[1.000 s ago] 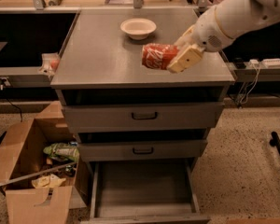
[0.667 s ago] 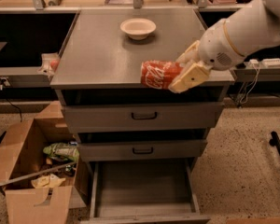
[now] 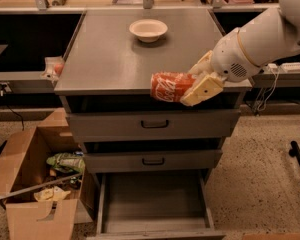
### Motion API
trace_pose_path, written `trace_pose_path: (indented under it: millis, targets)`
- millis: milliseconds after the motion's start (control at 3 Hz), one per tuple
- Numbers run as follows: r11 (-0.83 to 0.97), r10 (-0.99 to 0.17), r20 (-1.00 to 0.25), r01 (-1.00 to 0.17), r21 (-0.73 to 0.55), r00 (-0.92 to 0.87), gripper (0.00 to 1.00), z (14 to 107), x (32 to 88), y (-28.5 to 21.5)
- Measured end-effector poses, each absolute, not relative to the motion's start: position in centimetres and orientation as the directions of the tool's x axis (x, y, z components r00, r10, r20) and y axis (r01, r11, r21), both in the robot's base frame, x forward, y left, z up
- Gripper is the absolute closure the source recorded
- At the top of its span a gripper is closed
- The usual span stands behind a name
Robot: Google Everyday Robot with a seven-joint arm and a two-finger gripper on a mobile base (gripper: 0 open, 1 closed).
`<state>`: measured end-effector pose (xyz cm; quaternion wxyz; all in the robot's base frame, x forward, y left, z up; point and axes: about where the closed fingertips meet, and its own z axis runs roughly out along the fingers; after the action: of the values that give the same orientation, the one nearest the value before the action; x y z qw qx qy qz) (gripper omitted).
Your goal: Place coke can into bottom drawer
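The red coke can (image 3: 169,86) with white script lies sideways in my gripper (image 3: 197,84), held in the air at the front edge of the cabinet top (image 3: 105,59). The cream fingers (image 3: 202,90) are shut on the can's right end. My white arm comes in from the upper right. The bottom drawer (image 3: 155,201) is pulled out below, a shallow grey tray with a bare floor. The can is well above it, over the front of the top drawer.
A white bowl (image 3: 148,30) sits at the back of the cabinet top. Two shut drawer fronts with black handles (image 3: 154,124) are above the open drawer. An open cardboard box (image 3: 35,184) with litter stands on the floor at left.
My gripper has carried the can forward from the middle of the cabinet top to its front edge and a little lower.
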<state>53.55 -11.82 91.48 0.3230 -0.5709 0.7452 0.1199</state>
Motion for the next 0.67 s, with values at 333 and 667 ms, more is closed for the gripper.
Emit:
trace_pose_path:
  millis: [333, 667]
  targets:
    - [0.306, -0.789, -0.600, -0.933, -0.190, -0.136, 1.00, 90.1, 53.1, -11.4]
    - [0.253, -0.832, -0.549, -0.933, -0.255, -0.075, 1.00, 87.2, 51.8, -10.1]
